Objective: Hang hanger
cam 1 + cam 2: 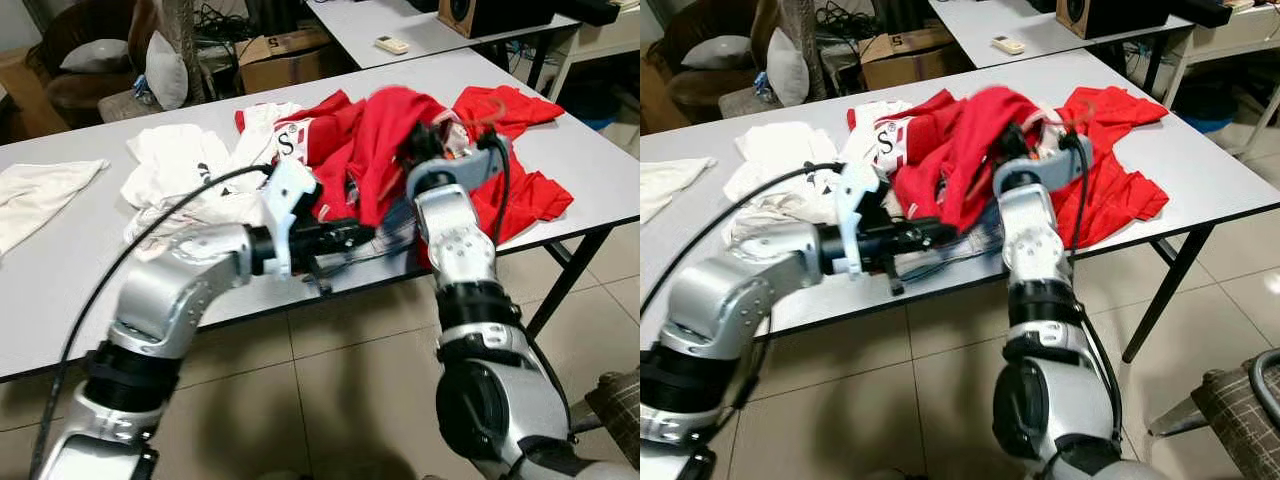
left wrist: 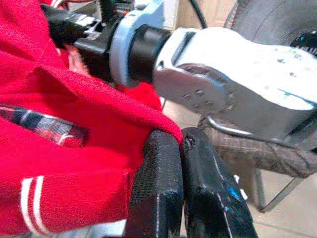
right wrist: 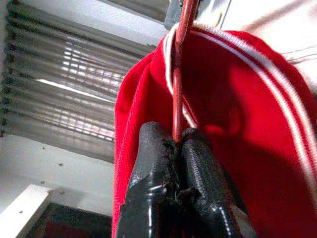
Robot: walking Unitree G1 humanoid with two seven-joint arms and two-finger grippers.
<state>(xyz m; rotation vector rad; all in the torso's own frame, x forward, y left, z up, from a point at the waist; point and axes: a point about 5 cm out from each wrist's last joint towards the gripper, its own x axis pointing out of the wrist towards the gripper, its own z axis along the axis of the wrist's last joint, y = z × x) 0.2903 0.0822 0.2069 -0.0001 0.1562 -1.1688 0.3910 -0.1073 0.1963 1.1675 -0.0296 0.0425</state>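
**Hanger and red shirt held over the table edge**

On the left of the grey table lie white garments, one spread flat, the others crumpled against the red clothing. Beside them, toward the centre, the left gripper reaches in level with the near edge. Its two black fingers are pressed together on a fold of the red shirt, pinching the hem where white stripes run along the cloth.

At the centre, the red shirt is lifted off a heap of other red clothing that lies to its right. The right gripper is raised above the table with its fingers closed tight on the hanger, a thin red wire rod. The rod runs up from the fingertips into the white-trimmed neck opening of the shirt.

Step in hand, as judged: the shirt is being fitted or steadied on the hanger, one gripper on cloth, the other on wire. The hanger's hook is visible but its shoulders are hidden by fabric, so seating cannot be confirmed.

Next move calls for: release of the hem by the left gripper, then carrying the hanger to a rail. No rail can be made out here.
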